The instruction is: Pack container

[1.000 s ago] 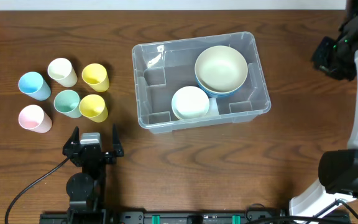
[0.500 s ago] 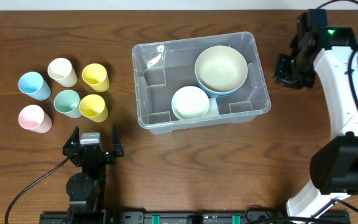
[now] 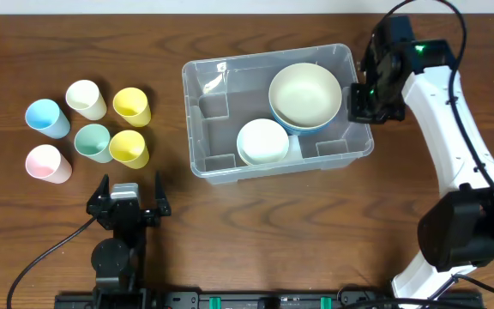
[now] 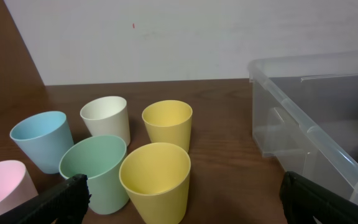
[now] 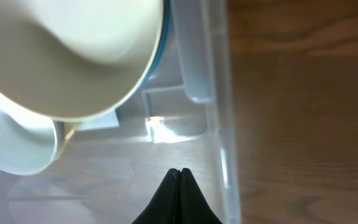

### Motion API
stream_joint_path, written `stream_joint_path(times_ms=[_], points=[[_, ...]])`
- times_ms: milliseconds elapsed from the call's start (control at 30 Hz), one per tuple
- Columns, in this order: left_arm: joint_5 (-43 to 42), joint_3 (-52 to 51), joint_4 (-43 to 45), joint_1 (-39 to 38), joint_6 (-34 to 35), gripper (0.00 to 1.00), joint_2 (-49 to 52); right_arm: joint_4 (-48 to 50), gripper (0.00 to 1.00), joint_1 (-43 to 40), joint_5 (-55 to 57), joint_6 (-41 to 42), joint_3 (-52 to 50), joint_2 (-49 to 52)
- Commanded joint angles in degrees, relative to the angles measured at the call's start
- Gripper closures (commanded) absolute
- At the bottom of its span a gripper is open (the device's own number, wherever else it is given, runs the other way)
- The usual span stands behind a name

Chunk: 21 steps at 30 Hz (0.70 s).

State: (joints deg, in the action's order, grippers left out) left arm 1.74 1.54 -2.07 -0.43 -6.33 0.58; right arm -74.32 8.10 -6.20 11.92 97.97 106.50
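Since the blue cup (image 3: 44,118), pink cup (image 3: 45,162), cream cup (image 3: 85,99), green cup (image 3: 93,142), far yellow cup (image 3: 131,106) and near yellow cup (image 3: 129,148) stand bunched at the far left, several touching, a grab at one could tip its neighbours. The left gripper (image 3: 131,187), parked near of them with fingers spread wide and empty, would need a clean line in. At the right, the right gripper (image 5: 179,186) hangs with fingers pressed together on nothing, just inside the right wall of the container (image 3: 217,133). Dropping carelessly, it could strike the rim and shove the bin, or clip the large cream bowl (image 3: 305,93) beside it.

All six cups stand upright and look empty. The container sits right of centre on the table (image 3: 256,223), slightly skewed. Its left part is bare. A small white bowl (image 3: 262,141) rests against the near wall. Right of it, at the far right, the large cream bowl nests in a blue bowl (image 3: 303,130), of which only the rim shows.
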Motion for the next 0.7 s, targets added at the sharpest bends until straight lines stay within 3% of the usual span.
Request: stream_joint_path(times_ms=[0,667], points=[[1.3,-1.3,-1.9,0.3,-1.0,0.02,-0.3,-0.2,0.99,1.9,0.0,-1.3,-2.3,0.0],[1.3,-1.3,-1.9,0.3,-1.0,0.02,-0.3,-4.8,0.99,2.6,-0.1,-1.2,-4.9,0.0]])
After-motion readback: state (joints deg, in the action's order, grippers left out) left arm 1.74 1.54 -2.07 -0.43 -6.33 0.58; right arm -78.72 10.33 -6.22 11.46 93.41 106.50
